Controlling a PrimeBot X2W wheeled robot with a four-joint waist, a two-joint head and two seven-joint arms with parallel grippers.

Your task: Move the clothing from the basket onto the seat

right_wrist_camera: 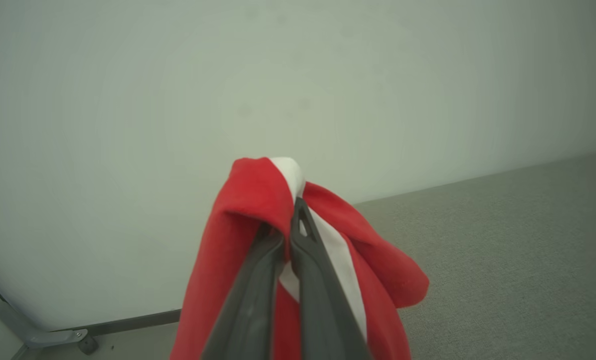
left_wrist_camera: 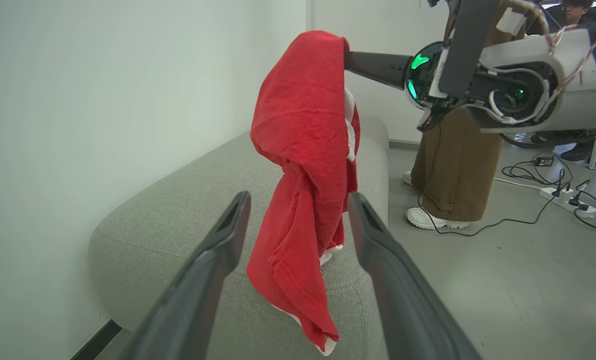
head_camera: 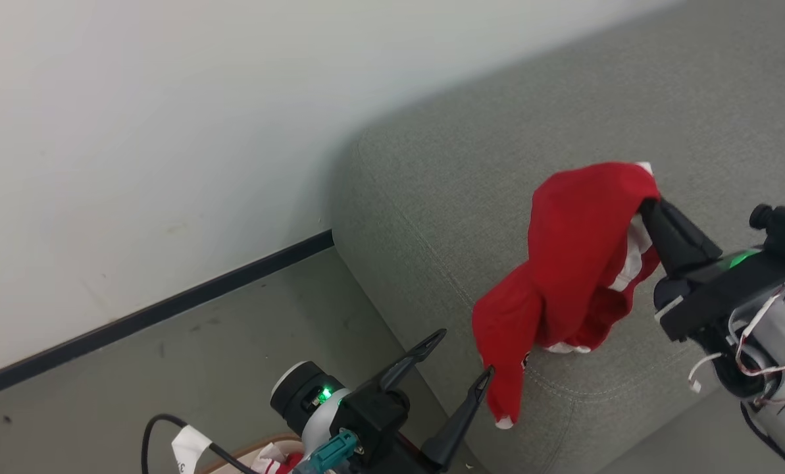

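A red garment (head_camera: 573, 263) with white trim hangs from my right gripper (head_camera: 649, 205), which is shut on its top fold. Its lower part and tail hang free in the air at the end of the grey seat (head_camera: 563, 99). In the right wrist view the fingers (right_wrist_camera: 302, 250) pinch the red and white cloth (right_wrist_camera: 248, 200) together. My left gripper (head_camera: 464, 355) is open just beside the hanging tail; in its own view the garment (left_wrist_camera: 302, 125) hangs between and beyond the spread fingers (left_wrist_camera: 228, 235). A sliver of the basket (head_camera: 234, 461) with more red and white clothing (head_camera: 275, 459) shows at the bottom edge.
A pale wall with a dark skirting (head_camera: 155, 309) runs behind the seat. A person in brown trousers (left_wrist_camera: 452, 165) and white shoes stands on the floor past the seat's far end. Cables and a power strip (left_wrist_camera: 572, 197) lie on the floor there.
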